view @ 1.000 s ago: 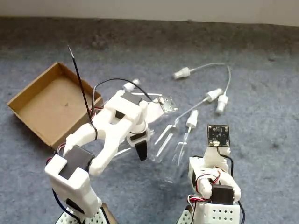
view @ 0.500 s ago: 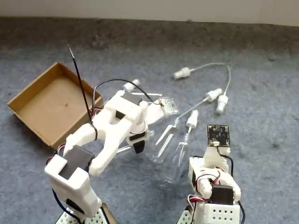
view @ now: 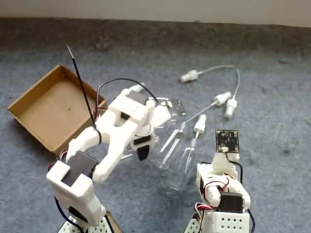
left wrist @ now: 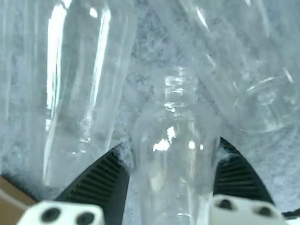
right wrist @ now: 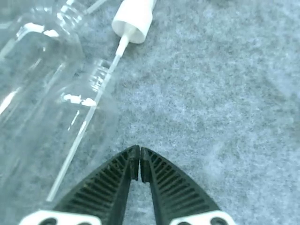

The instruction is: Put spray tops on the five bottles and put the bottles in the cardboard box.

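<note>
The left jaws squeeze 1 clear plastic bottle (left wrist: 174,154) with no top, the right jaws are shut and empty, so I think it next needs a white spray top (right wrist: 135,18)

Soft, even daylight falls over the grey worktop (view: 272,160) in the high view. It is brightest along a pale strip at the far edge, with a darker band just below. Shadows are faint: only weak shade lies beneath the left arm (view: 126,116), and the floor of the cardboard box (view: 48,109) is evenly lit. In the left wrist view the clear bottle (left wrist: 176,187) gripped in the left pincer (left wrist: 171,152) carries small white glints, while long glare streaks run down the neighbouring bottle (left wrist: 79,93). In the right wrist view the spray top (right wrist: 133,18) glows white. Bright specks sit on a lying bottle (right wrist: 56,122) beside the right pincer (right wrist: 139,157), whose jaws are pressed together.
</note>
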Robot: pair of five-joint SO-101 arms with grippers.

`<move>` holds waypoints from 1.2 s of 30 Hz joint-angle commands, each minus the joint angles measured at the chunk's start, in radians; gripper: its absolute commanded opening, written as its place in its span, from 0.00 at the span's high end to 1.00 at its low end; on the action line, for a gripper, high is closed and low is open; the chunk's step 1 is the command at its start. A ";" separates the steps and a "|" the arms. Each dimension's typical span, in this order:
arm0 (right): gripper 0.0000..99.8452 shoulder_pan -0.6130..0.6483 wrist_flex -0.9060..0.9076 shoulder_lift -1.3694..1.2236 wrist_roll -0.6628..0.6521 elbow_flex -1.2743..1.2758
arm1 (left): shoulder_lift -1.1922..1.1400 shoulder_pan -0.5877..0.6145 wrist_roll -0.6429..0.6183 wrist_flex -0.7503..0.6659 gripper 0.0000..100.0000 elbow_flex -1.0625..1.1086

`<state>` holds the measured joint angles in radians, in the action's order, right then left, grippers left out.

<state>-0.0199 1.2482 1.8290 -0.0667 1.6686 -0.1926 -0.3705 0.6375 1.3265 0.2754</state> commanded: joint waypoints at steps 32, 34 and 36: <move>0.99 -0.012 0.002 0.008 -0.011 0.131 | 1.001 -0.110 -0.226 -0.141 0.88 0.326; 0.99 -0.010 0.002 0.008 -0.011 0.131 | 1.064 -0.110 -0.236 -0.247 0.88 0.429; 0.99 -0.010 0.002 0.008 -0.011 0.131 | 1.133 -0.110 -0.313 -0.331 0.88 0.519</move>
<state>-0.0199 1.2482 1.8290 -0.0667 1.6686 0.8032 -0.4703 0.4181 1.1853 0.6544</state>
